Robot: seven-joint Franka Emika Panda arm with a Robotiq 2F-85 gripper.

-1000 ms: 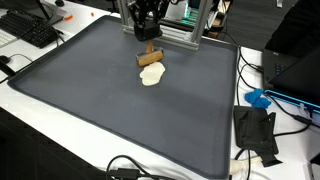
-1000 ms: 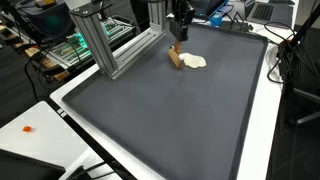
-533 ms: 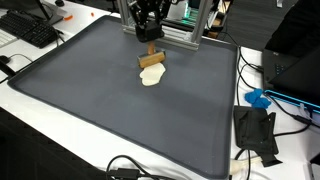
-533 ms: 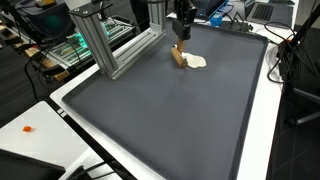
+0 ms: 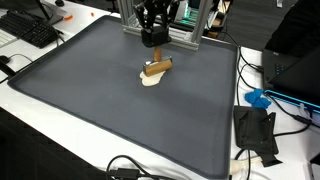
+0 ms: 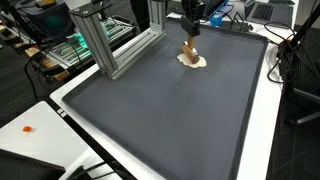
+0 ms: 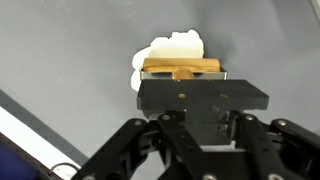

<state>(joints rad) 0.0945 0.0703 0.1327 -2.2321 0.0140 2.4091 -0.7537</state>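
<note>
Assessing wooden roller (image 5: 155, 68) as light, rigid and dry-surfaced, unlikely to crush or slip, best pinched across its handle. Found tilted at the far end of the dark mat (image 5: 90, 110), just over and possibly touching a soft cream lump (image 5: 150, 79), directly beneath the gripper (image 5: 152, 44). Recorded fingers (image 7: 205, 95) drawn in narrow and apparently clamped on the roller's handle; unable to confirm the contact faces from the wrist view.

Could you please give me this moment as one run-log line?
gripper: shut on wooden roller's handle | roller: over white lump, contact unclear | surface: dark mat
</note>
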